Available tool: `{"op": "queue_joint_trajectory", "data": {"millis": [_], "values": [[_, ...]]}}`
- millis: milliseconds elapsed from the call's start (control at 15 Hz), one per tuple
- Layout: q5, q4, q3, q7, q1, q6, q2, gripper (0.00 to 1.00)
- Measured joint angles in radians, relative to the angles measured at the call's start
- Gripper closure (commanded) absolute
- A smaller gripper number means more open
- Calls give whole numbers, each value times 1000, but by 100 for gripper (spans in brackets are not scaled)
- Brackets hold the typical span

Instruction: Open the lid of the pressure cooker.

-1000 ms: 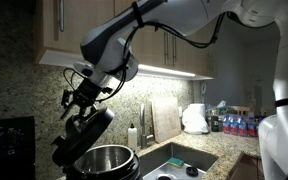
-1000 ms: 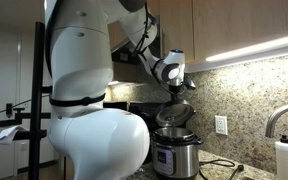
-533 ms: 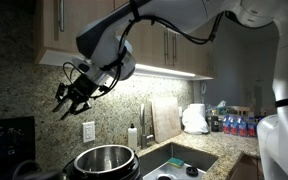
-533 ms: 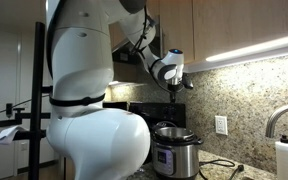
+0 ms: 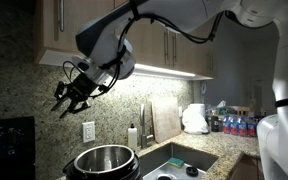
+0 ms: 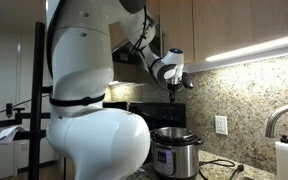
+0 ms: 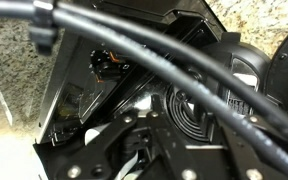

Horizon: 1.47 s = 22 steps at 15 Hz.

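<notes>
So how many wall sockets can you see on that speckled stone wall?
2. One outlet sits on the backsplash just behind the open pressure cooker; another outlet shows to the cooker's right, near the faucet. They could be the same socket; the arm may hide others.

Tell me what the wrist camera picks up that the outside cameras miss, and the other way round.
Only the wrist view: thick black cables seen close up, crossing dark parts that are too murky to name. Only the exterior views: the pincer high above the open cooker, whose steel rim shows. They also show the sink and a wall outlet. Shared: the speckled granite wall, which appears in the wrist view and in both exterior views.
</notes>
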Motion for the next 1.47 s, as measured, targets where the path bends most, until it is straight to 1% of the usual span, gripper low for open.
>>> {"op": "queue_joint_trajectory", "data": {"millis": [200, 333, 667, 733, 933, 1067, 1267, 1467], "values": [[-1, -1, 0, 1, -2, -32, 2, 86], [-39, -3, 0, 38, -13, -97, 3, 86], [-270, -16, -1, 310, -60, -247, 3, 86], [-301, -35, 1, 356, -63, -282, -10, 86], [-359, -174, 24, 472, -60, -369, -111, 86], [-386, -244, 40, 561, -48, -422, -181, 86], [-413, -309, 61, 698, -27, -471, -268, 86], [-439, -344, 66, 792, -8, -476, -328, 86]]}}
